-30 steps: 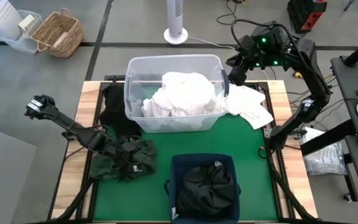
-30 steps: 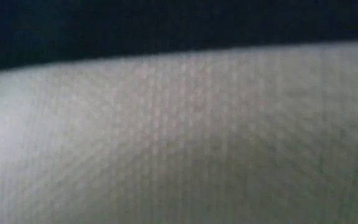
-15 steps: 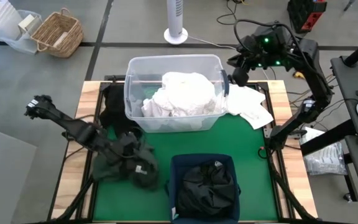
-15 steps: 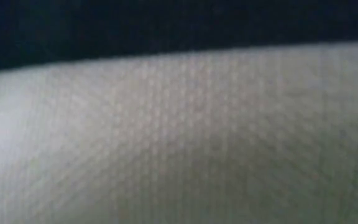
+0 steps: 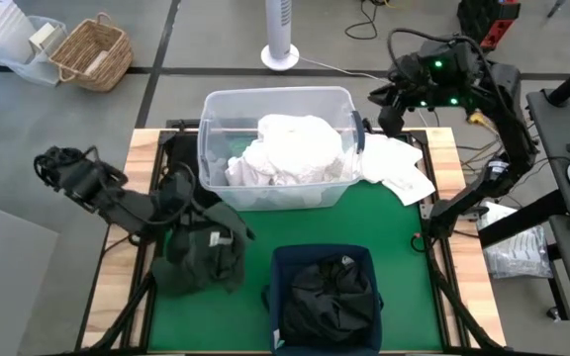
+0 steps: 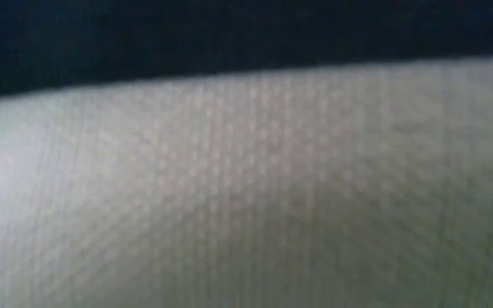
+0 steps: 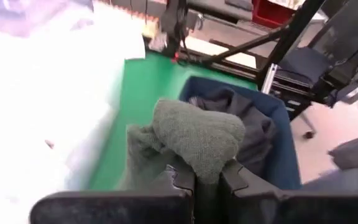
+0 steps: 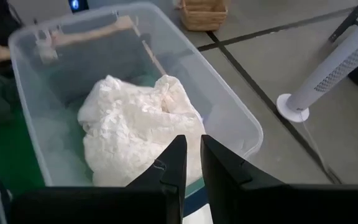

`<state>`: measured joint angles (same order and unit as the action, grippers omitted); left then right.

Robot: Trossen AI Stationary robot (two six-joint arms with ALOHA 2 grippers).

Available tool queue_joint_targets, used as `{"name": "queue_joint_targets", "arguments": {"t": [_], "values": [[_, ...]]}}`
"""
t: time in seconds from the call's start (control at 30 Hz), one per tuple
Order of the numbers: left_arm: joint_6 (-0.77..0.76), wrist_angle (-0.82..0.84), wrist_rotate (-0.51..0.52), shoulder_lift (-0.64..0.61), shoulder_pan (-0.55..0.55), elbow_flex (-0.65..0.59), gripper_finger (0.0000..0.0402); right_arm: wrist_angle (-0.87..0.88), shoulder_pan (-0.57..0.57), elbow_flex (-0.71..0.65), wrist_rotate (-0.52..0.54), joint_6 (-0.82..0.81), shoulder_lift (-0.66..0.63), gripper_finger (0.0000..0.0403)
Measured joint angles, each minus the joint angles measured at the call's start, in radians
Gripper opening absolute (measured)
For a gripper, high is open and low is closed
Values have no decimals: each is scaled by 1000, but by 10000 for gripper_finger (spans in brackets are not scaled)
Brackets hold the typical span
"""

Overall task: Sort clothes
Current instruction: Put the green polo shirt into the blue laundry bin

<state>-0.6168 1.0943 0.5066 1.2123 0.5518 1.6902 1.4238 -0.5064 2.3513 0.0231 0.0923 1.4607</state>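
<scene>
Overhead, high view: left gripper (image 5: 188, 233) hangs over the green mat (image 5: 404, 252) near the table's left side, fingers clamped on a dark green garment (image 5: 206, 262) that droops beneath it, just left of the navy bin (image 5: 287, 259).
Navy bin: holds a black garment (image 5: 332, 299).
Clear tub (image 5: 216, 109): sits at the back of the table with a heap of white clothes (image 5: 290, 148) inside; another white piece (image 5: 396, 168) lies on the mat to its right; a black garment (image 5: 179, 163) lies to its left.
Right gripper (image 5: 385, 117): raised beyond the tub's right rear corner, holding nothing.
Low view: filled by a close, blurred pale fabric surface (image 6: 246, 188) under a dark band; nothing else can be made out.
Left wrist view: fingers (image 7: 182, 180) pinched together on the dark green garment (image 7: 194, 137), navy bin (image 7: 288, 155) with dark clothes just beyond.
Right wrist view: fingers (image 8: 176, 165) nearly together with a narrow gap, empty, above the clear tub (image 8: 229, 106) and its white clothes (image 8: 138, 127).
</scene>
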Motion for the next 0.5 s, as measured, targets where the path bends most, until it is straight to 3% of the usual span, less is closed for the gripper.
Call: {"name": "queue_joint_targets", "arguments": {"t": [0.2, 0.5], "values": [[216, 68, 34, 123, 0, 266, 0, -1, 0, 0, 2, -126, -93, 38], [523, -5, 91, 287, -3, 639, 0, 0, 0, 1, 2, -251, -180, 38]]}}
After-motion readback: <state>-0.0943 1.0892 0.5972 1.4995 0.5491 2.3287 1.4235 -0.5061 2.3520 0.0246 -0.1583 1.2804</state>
